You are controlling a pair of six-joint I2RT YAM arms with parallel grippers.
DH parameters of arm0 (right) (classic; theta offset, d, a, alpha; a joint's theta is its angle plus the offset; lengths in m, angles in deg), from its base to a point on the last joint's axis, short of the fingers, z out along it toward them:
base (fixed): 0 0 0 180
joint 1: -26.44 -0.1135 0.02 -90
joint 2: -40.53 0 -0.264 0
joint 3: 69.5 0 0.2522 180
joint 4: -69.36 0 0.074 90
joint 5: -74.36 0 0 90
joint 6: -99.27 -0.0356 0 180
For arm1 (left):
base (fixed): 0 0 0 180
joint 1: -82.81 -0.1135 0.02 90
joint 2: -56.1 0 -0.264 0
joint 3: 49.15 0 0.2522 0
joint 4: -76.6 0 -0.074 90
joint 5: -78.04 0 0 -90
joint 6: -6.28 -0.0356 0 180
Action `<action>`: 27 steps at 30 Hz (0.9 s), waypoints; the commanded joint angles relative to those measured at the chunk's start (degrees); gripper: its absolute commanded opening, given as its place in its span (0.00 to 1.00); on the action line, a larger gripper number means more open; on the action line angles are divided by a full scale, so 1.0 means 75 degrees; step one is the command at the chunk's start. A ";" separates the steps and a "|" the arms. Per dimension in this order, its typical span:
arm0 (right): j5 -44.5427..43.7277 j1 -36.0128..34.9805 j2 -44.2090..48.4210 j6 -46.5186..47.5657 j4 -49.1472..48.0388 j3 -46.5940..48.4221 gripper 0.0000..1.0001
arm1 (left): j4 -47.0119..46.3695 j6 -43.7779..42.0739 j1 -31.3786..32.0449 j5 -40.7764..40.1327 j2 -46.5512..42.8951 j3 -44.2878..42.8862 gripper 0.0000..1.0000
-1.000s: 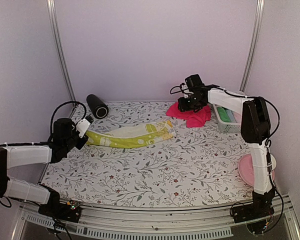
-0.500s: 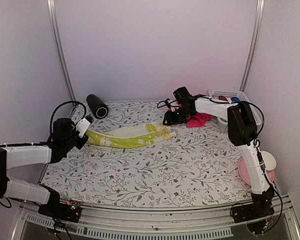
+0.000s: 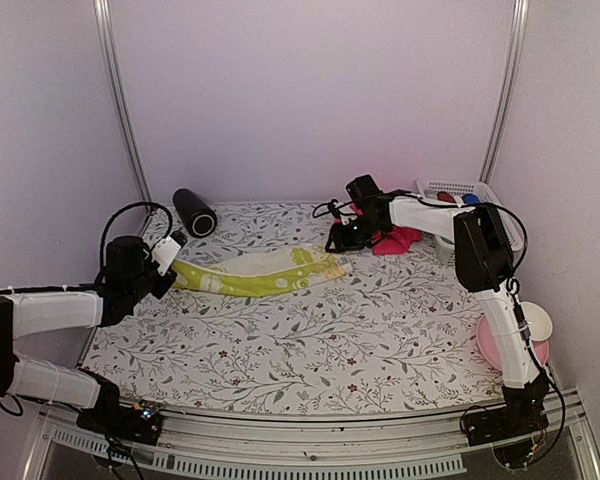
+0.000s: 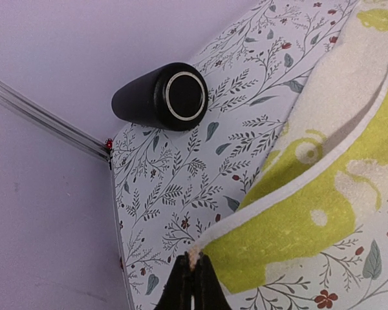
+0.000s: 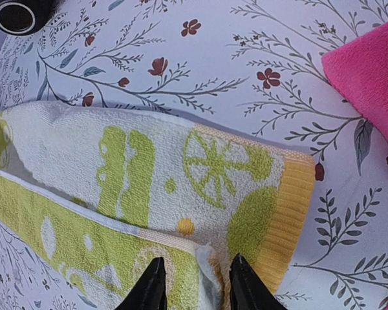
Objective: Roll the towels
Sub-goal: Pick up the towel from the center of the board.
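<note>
A long yellow-green patterned towel [image 3: 260, 272] lies folded lengthwise across the table. My left gripper [image 3: 173, 248] is shut on its left corner, with the pale hem pinched between the fingertips in the left wrist view [image 4: 194, 261]. My right gripper [image 3: 340, 243] is open and stands over the towel's right end; in the right wrist view [image 5: 193, 274] the fingertips straddle a folded corner of the towel [image 5: 181, 174]. A hot pink towel [image 3: 398, 238] lies crumpled behind the right gripper and shows at the right edge of the right wrist view [image 5: 368, 71].
A black cylinder [image 3: 193, 211] lies at the back left and shows in the left wrist view [image 4: 161, 97]. A white basket [image 3: 460, 190] holding coloured towels stands at the back right. A pink plate with a white bowl [image 3: 520, 335] sits near the right arm's base.
My right gripper has moved left from over the pink towel to the right end of the yellow-green towel, and the pink towel now lies bunched behind it. The left arm has not moved.
</note>
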 commanded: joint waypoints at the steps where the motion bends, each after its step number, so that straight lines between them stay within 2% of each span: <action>1: 0.0031 -0.0055 -0.0166 -0.0019 0.0031 0.0196 0.31 | -0.0135 0.0116 0.0015 0.0059 -0.0029 0.0012 0.00; 8: 0.0131 -0.0055 -0.0261 -0.0034 -0.0041 0.0255 0.24 | -0.0135 0.0116 0.0008 0.0076 -0.0019 0.0019 0.00; 12: 0.0104 -0.0052 -0.0220 -0.0019 -0.0101 0.0296 0.05 | -0.0126 0.0127 0.0011 0.0108 -0.0018 0.0030 0.00; 16: 0.0213 -0.0058 0.0133 0.0121 -0.0321 0.0152 0.02 | 0.0128 0.0276 -0.0002 0.0410 -0.0021 -0.0124 0.00; 19: 0.0161 -0.0052 0.0993 0.0309 -0.0836 -0.0486 0.02 | 0.0775 0.0443 -0.0155 0.1004 -0.0181 -0.0517 0.00; 27: -0.0308 -0.0054 0.4122 0.0641 -0.2141 -0.3078 0.02 | 0.3006 0.0583 -0.1018 0.3900 -0.0733 -0.2301 0.00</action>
